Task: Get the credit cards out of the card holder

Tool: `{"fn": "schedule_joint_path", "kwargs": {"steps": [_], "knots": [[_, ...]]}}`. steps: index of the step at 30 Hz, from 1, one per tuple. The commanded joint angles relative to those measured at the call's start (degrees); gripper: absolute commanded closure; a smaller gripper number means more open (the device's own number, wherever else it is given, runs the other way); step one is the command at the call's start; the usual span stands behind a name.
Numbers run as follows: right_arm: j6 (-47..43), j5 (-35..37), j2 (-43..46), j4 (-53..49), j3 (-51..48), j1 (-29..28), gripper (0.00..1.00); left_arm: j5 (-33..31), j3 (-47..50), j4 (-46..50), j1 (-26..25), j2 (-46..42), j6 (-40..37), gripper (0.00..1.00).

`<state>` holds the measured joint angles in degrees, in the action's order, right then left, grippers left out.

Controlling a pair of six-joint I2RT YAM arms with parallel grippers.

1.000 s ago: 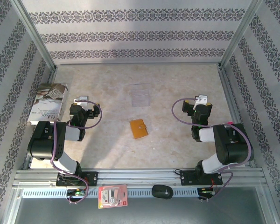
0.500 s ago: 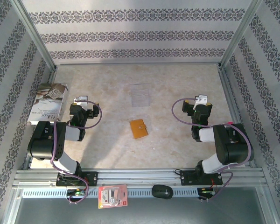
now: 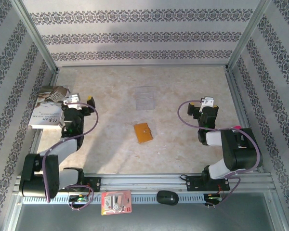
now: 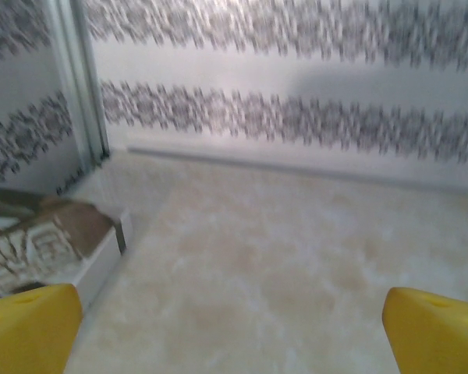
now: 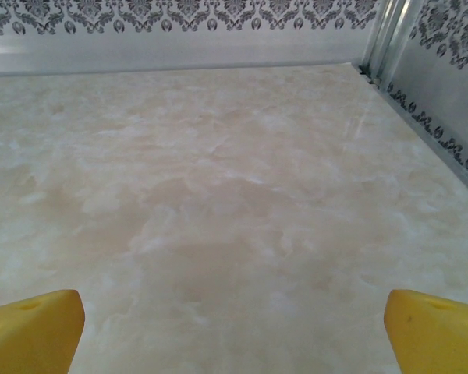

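The card holder [image 3: 143, 133] is a small orange-tan wallet lying closed and flat on the marble table, midway between the arms. The credit cards are hidden. My left gripper [image 3: 79, 100] is open and empty well to the left of the card holder, beside the book. In the left wrist view its yellow fingertips [image 4: 30, 329] stand wide apart over bare table. My right gripper [image 3: 201, 103] is open and empty to the right of the card holder and a little farther back. Its yellow fingertips [image 5: 31, 331] frame bare marble in the right wrist view.
A book [image 3: 50, 106] lies at the left edge, its corner [image 4: 47, 241] close to my left gripper. A clear plastic stand [image 3: 145, 97] sits behind the card holder. A red-and-white packet [image 3: 116, 202] and a black object [image 3: 167, 198] rest on the front rail. Patterned walls enclose the table.
My left arm has swung: its elbow dropped toward the near left corner and its gripper shifted left toward the book. The right arm and the card holder have not moved.
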<state>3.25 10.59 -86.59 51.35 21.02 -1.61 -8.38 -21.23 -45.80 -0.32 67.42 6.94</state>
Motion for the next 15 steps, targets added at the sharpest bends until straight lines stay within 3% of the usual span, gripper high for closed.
{"fn": "schedule_joint_path", "kwargs": {"steps": [1, 3, 5, 8, 10, 12, 13, 15], "knots": [[0.62, -0.09, 3.27, -1.85, 1.85, 0.34, 0.02, -1.71, 0.81, 0.58, -0.30, -2.32, 8.53, 0.01], [1.11, 9.51, 11.44, -16.43, 6.14, -1.91, 0.02, -3.42, -0.11, 0.78, -0.30, -2.22, 13.68, 0.01], [4.22, 17.29, 15.44, -22.28, 9.07, -2.87, 0.02, -6.28, -1.59, 4.15, -0.15, -2.46, 20.89, 0.01], [7.32, 18.18, 13.47, -23.99, 13.65, -3.40, 0.02, -5.00, -3.67, 15.54, 1.26, -4.43, 36.67, 0.01], [16.96, 15.97, 12.41, -32.23, 17.97, -3.32, 0.02, -4.22, -5.05, 23.19, 2.95, -4.80, 47.86, 0.01], [30.70, 10.12, 12.37, -41.27, 20.51, -1.51, 0.02, 3.83, -3.10, 16.01, 5.43, -3.62, 51.34, 0.01], [32.51, 0.49, 11.27, -39.99, 20.54, 0.98, 0.02, 7.22, -0.83, 7.17, 6.08, -2.40, 51.59, 0.01], [37.11, -5.86, 8.37, -35.85, 20.12, 2.74, 0.02, 9.31, 3.58, -8.68, 6.21, 0.28, 52.93, 0.01]]}}
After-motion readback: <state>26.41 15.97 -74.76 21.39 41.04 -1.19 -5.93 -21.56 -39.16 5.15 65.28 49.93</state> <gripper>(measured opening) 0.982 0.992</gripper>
